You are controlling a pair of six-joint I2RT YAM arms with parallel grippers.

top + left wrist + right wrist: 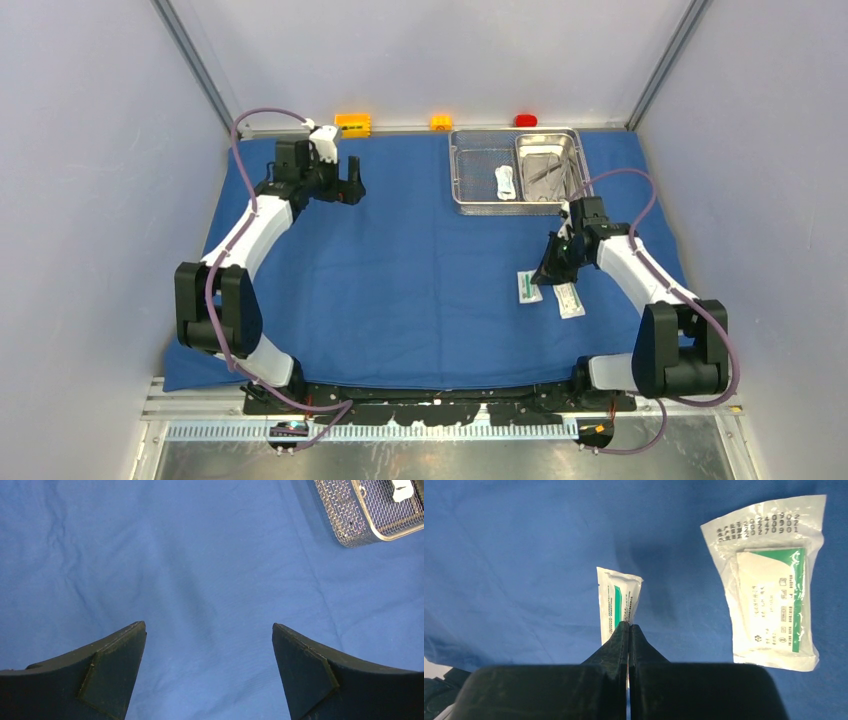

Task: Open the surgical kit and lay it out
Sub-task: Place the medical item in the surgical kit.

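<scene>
Nearest the viewer, the left arm's base point(272, 385) and the right arm's base point(603, 375) are bolted side by side at the table's near edge. Beyond them, the blue cloth wrap point(400, 290) lies spread open and flat across almost the whole table.

On the left, the left arm reaches to the far left part of the cloth. The left gripper point(345, 188) sits over bare cloth with its fingers spread wide and nothing between them. Just behind it, at the cloth's far edge, sits an orange block point(352, 124). Further right along that edge is a yellow block point(441, 122).

Right of centre, at the far side of the cloth, stands the mesh tray point(475, 175). A white tray packet point(506, 182) lies in its left half. The steel pan point(548, 150) fills its right half, with the thin scissors and forceps point(545, 173) lying inside the pan. A red block point(525, 120) sits just behind the tray.

On the right, the right arm bends in toward the middle of the cloth, nearer the viewer than the tray. The right gripper point(548, 272) has its fingers pressed together on the right edge of the pinched packet point(527, 287), which is white with a green stripe. The wrist view shows a sliver of white between the fingers. Just to the right, the loose packet point(568, 300) lies flat on the cloth with its printed label facing up. It sits close to the pinched one but apart from it, and nothing touches it.
</scene>
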